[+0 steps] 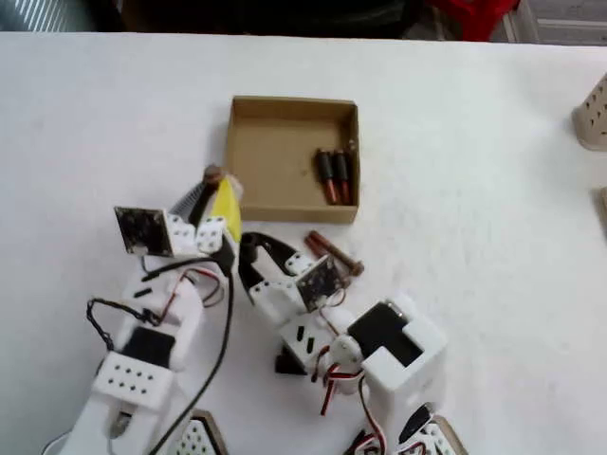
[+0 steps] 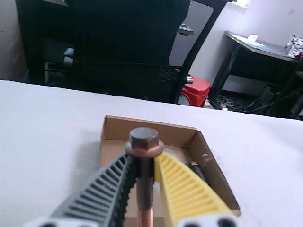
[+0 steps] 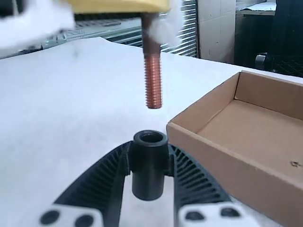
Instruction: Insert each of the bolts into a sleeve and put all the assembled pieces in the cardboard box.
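My left gripper (image 2: 144,158), with one grey and one yellow finger (image 2: 184,189), is shut on a copper bolt (image 2: 144,142) held upright, head up. Its threaded end (image 3: 152,71) hangs just above an upright black sleeve (image 3: 149,163), a small gap between them. My right gripper (image 3: 149,156) is shut on that sleeve. In the high view both grippers (image 1: 213,194) (image 1: 248,254) meet just in front of the cardboard box (image 1: 275,209). Two assembled pieces (image 1: 334,176) lie inside the box. Two more bolts lie on the table beside the right arm.
The box's near wall (image 3: 227,156) stands close beside the sleeve. A beige perforated object (image 1: 593,116) sits at the table's far right edge. Cables (image 1: 213,313) trail along the left arm.
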You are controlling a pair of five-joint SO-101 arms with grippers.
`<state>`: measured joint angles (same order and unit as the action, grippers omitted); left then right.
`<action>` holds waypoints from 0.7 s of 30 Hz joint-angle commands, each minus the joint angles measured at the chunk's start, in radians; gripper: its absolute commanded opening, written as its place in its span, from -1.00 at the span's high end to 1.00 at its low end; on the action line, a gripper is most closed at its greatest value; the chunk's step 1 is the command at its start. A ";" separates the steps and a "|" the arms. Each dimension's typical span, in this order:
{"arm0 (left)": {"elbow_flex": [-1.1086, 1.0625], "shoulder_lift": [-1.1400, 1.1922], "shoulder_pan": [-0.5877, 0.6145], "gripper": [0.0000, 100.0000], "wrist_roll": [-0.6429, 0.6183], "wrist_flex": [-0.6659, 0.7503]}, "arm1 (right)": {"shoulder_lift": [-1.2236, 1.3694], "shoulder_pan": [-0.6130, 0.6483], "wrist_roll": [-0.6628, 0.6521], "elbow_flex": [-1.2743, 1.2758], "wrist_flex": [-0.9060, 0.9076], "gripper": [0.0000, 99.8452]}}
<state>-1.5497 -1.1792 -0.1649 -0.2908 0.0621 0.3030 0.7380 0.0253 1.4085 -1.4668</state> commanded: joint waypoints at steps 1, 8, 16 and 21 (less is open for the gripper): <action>0.012 -0.105 -0.091 0.96 -0.008 -0.110 | -0.005 0.008 -0.008 -0.035 0.002 0.97; 0.012 -0.110 -0.094 0.96 -0.008 -0.135 | -0.005 0.008 -0.009 -0.035 0.005 0.97; 0.006 -0.108 -0.093 0.96 -0.006 -0.137 | -0.005 0.008 -0.009 -0.035 0.004 0.97; 0.006 -0.108 -0.068 0.96 -0.006 -0.169 | -0.010 0.005 -0.009 -0.031 0.001 0.97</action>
<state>-1.5497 -1.2574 -0.2493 -0.2908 -0.0852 0.3030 0.7380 0.0253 1.4009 -1.4638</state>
